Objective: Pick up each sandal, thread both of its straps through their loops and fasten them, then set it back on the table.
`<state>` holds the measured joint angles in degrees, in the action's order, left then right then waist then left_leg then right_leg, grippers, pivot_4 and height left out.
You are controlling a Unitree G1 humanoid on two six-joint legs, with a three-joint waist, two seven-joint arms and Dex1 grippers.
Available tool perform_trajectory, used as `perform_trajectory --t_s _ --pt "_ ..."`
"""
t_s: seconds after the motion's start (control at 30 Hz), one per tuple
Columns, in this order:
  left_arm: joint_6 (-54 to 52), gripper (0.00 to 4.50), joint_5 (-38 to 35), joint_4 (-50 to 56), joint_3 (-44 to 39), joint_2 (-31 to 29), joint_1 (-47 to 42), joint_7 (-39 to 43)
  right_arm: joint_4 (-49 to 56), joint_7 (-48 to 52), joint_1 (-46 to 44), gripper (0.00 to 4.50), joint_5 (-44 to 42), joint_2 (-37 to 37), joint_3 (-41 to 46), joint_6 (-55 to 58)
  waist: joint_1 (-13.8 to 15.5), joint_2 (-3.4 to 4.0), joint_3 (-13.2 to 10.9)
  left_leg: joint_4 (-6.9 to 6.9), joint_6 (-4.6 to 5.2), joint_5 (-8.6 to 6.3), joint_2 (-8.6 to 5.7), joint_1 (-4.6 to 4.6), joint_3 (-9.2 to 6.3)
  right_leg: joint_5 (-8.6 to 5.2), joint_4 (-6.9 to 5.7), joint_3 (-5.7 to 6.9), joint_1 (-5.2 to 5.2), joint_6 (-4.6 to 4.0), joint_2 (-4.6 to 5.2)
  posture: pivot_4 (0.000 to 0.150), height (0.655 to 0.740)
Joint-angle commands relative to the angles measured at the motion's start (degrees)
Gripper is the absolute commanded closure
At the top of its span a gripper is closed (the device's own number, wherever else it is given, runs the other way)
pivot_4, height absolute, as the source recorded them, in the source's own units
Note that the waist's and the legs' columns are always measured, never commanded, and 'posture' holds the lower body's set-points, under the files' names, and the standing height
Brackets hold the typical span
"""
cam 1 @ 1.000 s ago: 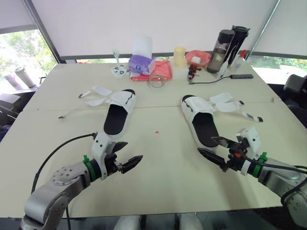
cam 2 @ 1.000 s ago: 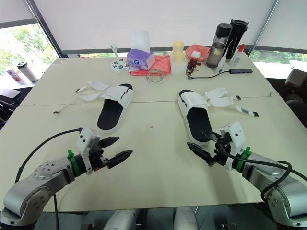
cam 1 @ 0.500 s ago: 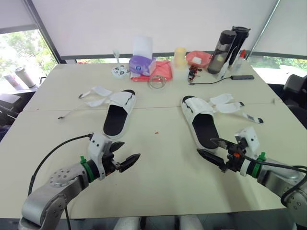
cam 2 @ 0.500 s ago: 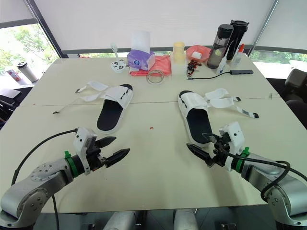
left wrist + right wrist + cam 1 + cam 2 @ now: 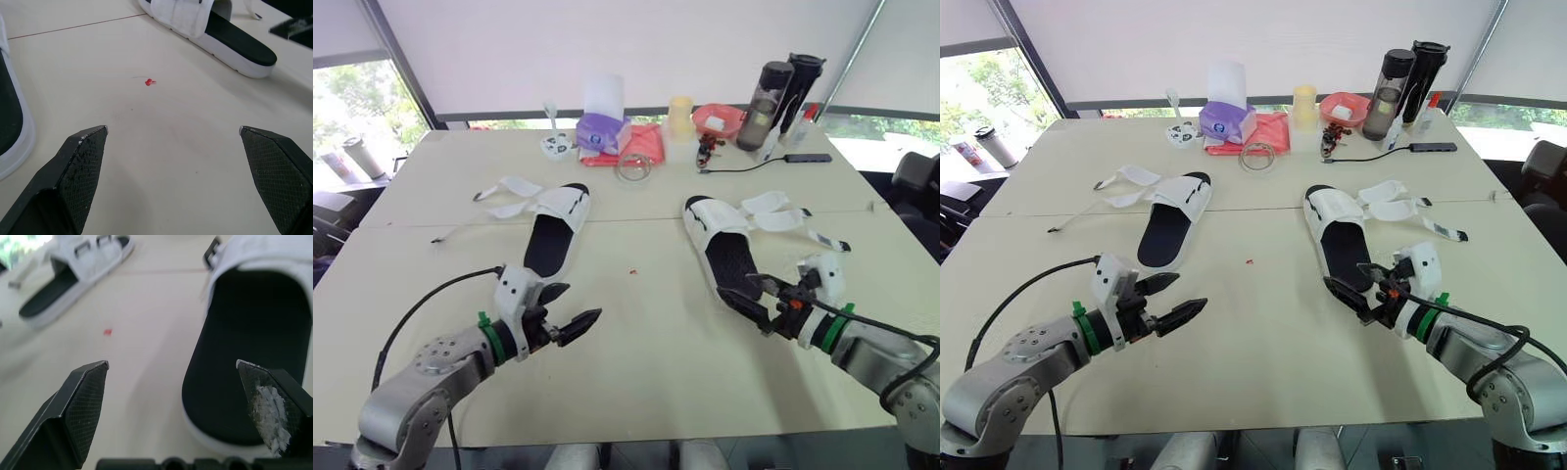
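Note:
Two white sandals with black footbeds lie on the beige table (image 5: pixel 636 343). The left sandal (image 5: pixel 553 235) has its unfastened straps (image 5: pixel 509 196) splayed to the left. Loose straps (image 5: pixel 778 211) of the right sandal (image 5: pixel 724 250) spread to the right. My left gripper (image 5: pixel 579 304) hovers open over bare table in front of the left sandal, holding nothing. My right gripper (image 5: pixel 734 286) is open at the heel of the right sandal (image 5: pixel 254 357), one finger over the footbed, the other beside its inner edge. In the left wrist view, the open left gripper (image 5: pixel 173 129) faces bare table.
Clutter lines the far edge: a purple tissue box (image 5: pixel 602 127), a red cloth (image 5: pixel 638 145), a yellow cup (image 5: pixel 679 116), a pink bowl (image 5: pixel 715 117), two dark bottles (image 5: pixel 769 93), and a cable with a black hub (image 5: pixel 803 156). A small red speck (image 5: pixel 633 269) marks the middle.
My right gripper has moved slightly forward, still at the right sandal's heel. The left gripper has barely shifted and stays open.

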<state>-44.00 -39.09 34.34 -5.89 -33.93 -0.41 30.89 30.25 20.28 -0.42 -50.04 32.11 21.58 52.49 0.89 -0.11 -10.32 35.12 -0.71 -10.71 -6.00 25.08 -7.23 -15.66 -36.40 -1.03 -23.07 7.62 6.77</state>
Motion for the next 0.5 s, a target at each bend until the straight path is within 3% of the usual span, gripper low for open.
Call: perform_trajectory --t_s 0.03,0.27,0.5 --pt "1.22 0.02 -0.84 -1.43 -1.26 -3.43 -5.20 4.80 3.42 -10.69 -1.45 0.00 -8.53 -6.84 2.01 2.60 -0.09 0.00 0.00 0.00 -0.01 0.00 0.00 0.00 -0.04 0.00 -0.02 0.02 -0.01 0.00 -0.01 0.150 0.7400" --pt "-2.23 0.02 -4.74 -3.82 -0.51 -6.66 -15.59 9.52 1.02 -30.89 -3.74 0.00 -20.52 -22.52 0.75 -0.32 -0.31 0.04 0.01 -0.09 -0.02 0.01 0.02 -0.01 -0.02 0.00 -0.06 -0.04 -0.13 -0.01 -0.06 0.150 0.7400" --pt "-3.93 0.02 -5.61 -3.12 0.78 -5.35 -18.56 8.14 -4.80 -37.82 -8.86 0.00 -20.13 -31.65 0.38 -9.79 -0.88 0.09 0.02 -0.10 -0.04 0.04 0.00 -0.02 0.03 0.07 -0.17 -0.11 -0.18 0.12 -0.08 0.150 0.7400"
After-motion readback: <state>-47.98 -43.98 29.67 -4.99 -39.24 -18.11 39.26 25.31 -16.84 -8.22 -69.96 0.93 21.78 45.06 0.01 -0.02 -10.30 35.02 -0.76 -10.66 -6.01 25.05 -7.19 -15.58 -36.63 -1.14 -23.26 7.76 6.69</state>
